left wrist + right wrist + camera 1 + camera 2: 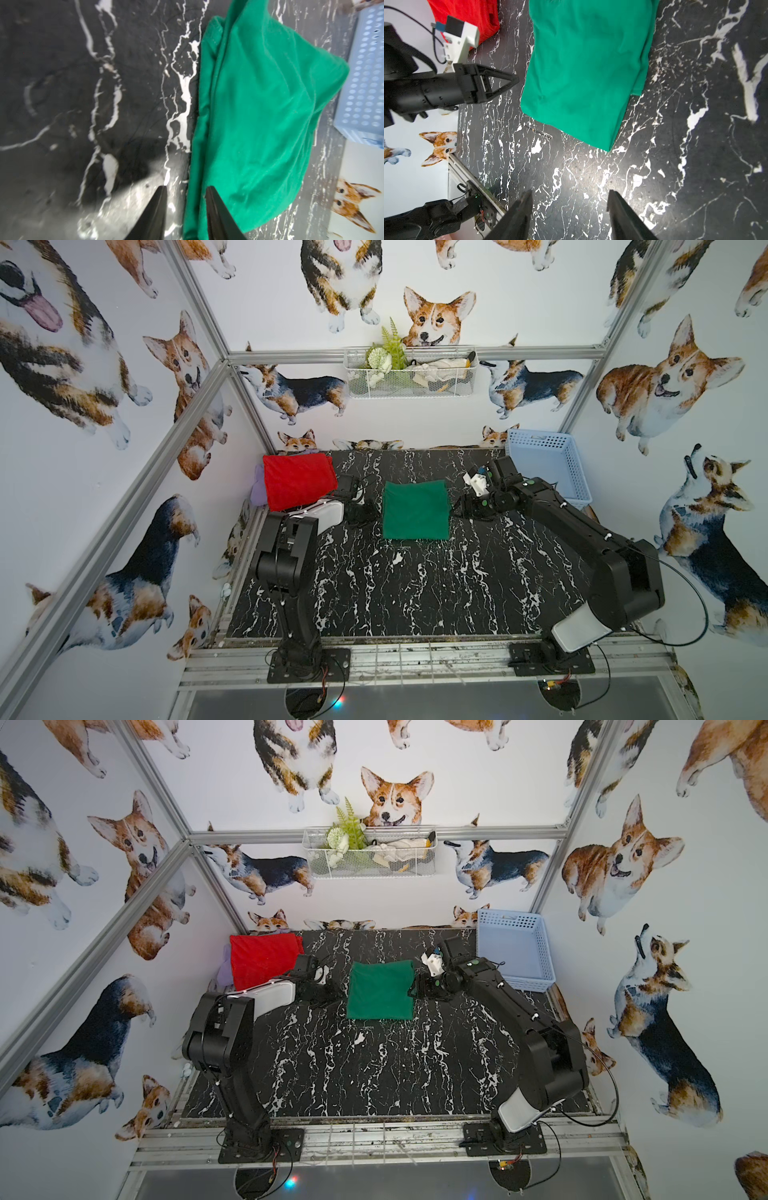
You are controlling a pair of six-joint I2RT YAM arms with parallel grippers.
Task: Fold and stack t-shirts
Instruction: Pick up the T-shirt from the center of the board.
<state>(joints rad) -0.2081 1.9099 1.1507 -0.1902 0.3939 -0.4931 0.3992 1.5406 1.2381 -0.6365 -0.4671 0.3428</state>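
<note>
A dark green t-shirt [415, 510] [380, 990] lies folded in a rectangle on the middle of the black marble table. A bright red t-shirt [299, 481] [264, 961] lies folded at the back left corner. My left gripper [359, 511] [187, 188] stands open just off the green shirt's left edge. In the left wrist view that edge [259, 104] runs between the jaws, and they are not closed on it. My right gripper [463, 506] [570, 193] is open over bare table at the shirt's right side, and the green shirt [587, 68] lies ahead of it.
A pale blue perforated basket [544, 472] [515, 952] stands at the back right corner. A purple cloth [257, 489] pokes out from behind the red shirt. A wire basket [411, 381] with plants hangs on the back wall. Patterned walls enclose the table [415, 593].
</note>
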